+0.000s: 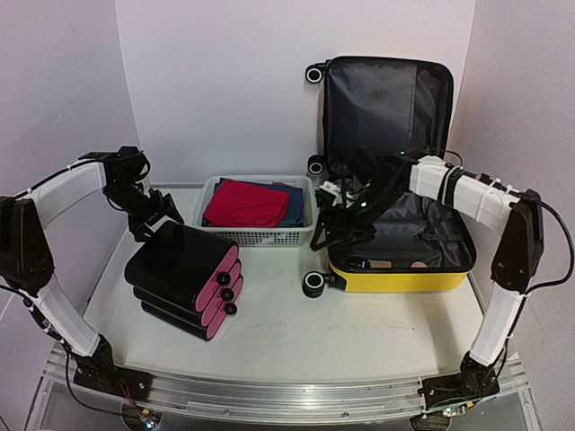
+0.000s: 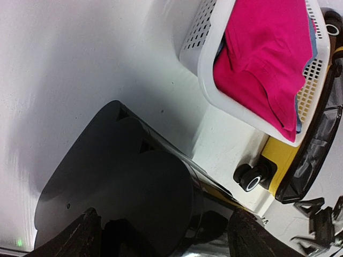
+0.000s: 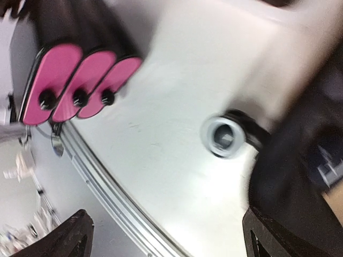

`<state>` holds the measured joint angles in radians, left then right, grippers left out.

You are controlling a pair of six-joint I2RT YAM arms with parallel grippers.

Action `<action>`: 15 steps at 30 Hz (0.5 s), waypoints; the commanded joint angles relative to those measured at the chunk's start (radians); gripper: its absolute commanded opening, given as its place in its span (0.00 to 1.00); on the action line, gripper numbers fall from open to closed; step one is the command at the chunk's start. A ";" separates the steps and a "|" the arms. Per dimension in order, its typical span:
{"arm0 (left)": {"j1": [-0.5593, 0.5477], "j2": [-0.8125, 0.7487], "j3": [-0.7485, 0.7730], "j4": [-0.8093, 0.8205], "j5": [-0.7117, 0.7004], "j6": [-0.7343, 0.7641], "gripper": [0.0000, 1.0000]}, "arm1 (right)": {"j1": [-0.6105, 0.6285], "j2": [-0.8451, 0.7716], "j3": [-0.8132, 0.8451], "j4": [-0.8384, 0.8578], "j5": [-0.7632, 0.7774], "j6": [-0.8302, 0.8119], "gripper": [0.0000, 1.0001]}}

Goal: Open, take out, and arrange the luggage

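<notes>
Right wrist: blurred luggage (image 3: 300, 166) (wheel (image 3: 224, 137) too)

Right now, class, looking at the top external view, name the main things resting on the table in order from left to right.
stack of black cases with pink ends → white mesh basket holding folded clothes → open yellow suitcase

I see plain white walls (image 1: 216, 81) on three sides of the glossy white bench (image 1: 278, 323) — evenly lit, a silver metal rail (image 1: 269, 393) along its near edge.
</notes>
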<state>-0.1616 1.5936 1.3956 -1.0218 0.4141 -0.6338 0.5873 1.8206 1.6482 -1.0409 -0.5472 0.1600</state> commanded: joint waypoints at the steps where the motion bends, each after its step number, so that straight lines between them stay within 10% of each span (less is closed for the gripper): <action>1: 0.005 -0.081 0.024 -0.033 0.008 0.012 0.83 | 0.124 0.044 0.052 0.226 -0.063 -0.077 0.97; 15: 0.005 -0.159 0.024 -0.260 -0.105 0.132 0.71 | 0.372 0.345 0.311 0.378 -0.092 -0.021 0.75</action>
<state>-0.1581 1.4967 1.4574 -1.2308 0.3279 -0.5167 0.9222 2.1582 1.8977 -0.7086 -0.6205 0.1326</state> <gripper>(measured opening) 0.724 0.772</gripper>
